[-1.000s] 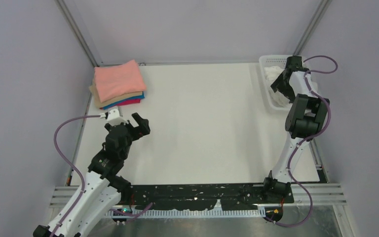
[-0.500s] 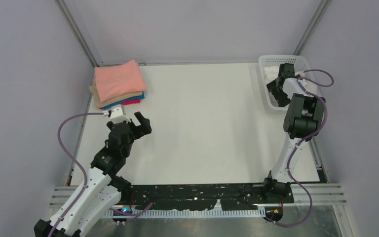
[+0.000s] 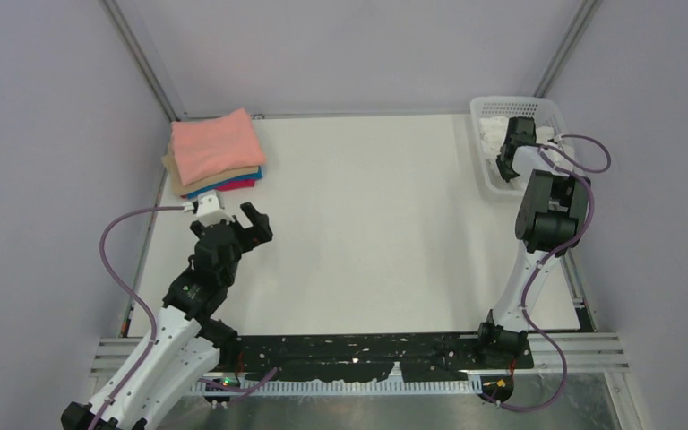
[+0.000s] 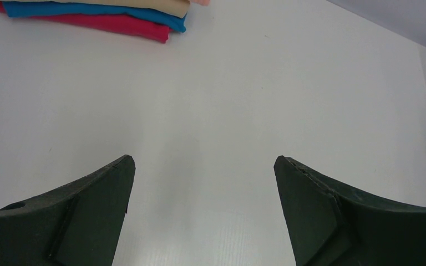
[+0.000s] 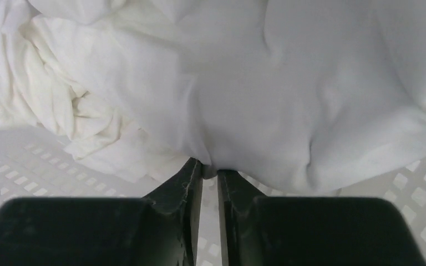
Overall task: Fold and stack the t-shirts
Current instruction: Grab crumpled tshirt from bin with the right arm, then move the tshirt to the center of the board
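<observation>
We count four folded t-shirts (image 3: pixel 215 152) in one stack at the far left corner of the table (image 3: pixel 367 233): salmon-pink on top, then tan, blue and magenta. One white t-shirt (image 5: pixel 266 88) lies crumpled in the basket (image 3: pixel 548 109) at the far right edge. The right arm reaches down into the basket, and the right claw (image 5: pixel 211 169), fingers nearly together, pinches a fold of that cloth. The left arm is bent low, with the left claw (image 4: pixel 202 160) spread wide and holding nothing, near the stack. Broad bare table runs between both arms.
</observation>
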Robot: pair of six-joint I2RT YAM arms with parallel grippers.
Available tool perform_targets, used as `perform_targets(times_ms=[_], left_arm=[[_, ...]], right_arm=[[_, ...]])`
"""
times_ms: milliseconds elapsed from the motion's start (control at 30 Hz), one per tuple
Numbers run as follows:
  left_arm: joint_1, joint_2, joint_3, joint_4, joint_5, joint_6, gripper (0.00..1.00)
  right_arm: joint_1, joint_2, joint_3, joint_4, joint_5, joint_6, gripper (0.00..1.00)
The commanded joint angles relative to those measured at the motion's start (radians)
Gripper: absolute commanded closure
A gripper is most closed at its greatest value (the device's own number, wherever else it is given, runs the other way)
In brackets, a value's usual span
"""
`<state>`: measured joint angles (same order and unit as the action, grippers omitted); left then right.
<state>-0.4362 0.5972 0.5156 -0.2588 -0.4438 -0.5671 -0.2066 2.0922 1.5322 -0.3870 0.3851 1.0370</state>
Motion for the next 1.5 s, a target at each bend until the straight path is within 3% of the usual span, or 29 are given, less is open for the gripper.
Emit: perform_targets(times_ms=[0, 67, 267, 567, 733, 933, 1133, 1267, 1467], left_arm=[[0.002, -0.005, 0.03, 0.027, -0.033, 0.009, 0.0], [0.002, -0.008, 0.028, 0.026, -0.034, 0.009, 0.0], [0.002, 0.0, 0.031, 0.029, -0.025, 0.007, 0.0], [0.002, 0.012, 0.037, 0.028, 0.002, -0.003, 0.0], [0.002, 0.028, 0.05, 0.018, 0.017, -0.011, 0.01], [0.003, 0.032, 0.063, -0.002, 0.027, -0.027, 0.01], [0.002, 0.014, 0.067, -0.023, 0.046, -0.053, 0.01], [0.002, -0.004, 0.085, -0.08, 0.03, -0.076, 0.01], [0.002, -0.039, 0.139, -0.205, -0.026, -0.136, 0.01]], right_arm=[[-0.001, -0.029, -0.01, 0.088, 0.054, 0.053, 0.88], [-0.001, -0.038, -0.03, 0.113, 0.044, 0.041, 0.93], [-0.002, -0.13, -0.1, 0.195, -0.011, -0.088, 0.94], [0.013, -0.431, -0.191, 0.323, -0.047, -0.278, 0.94], [0.047, -0.544, -0.07, 0.294, -0.065, -0.522, 0.94], [0.176, -0.698, 0.086, 0.268, -0.151, -0.801, 0.94], [0.431, -0.81, 0.202, 0.268, -0.463, -0.907, 0.94], [0.545, -0.784, 0.312, 0.252, -0.741, -0.865, 0.94], [0.662, -0.724, 0.35, 0.242, -0.842, -0.842, 0.94]])
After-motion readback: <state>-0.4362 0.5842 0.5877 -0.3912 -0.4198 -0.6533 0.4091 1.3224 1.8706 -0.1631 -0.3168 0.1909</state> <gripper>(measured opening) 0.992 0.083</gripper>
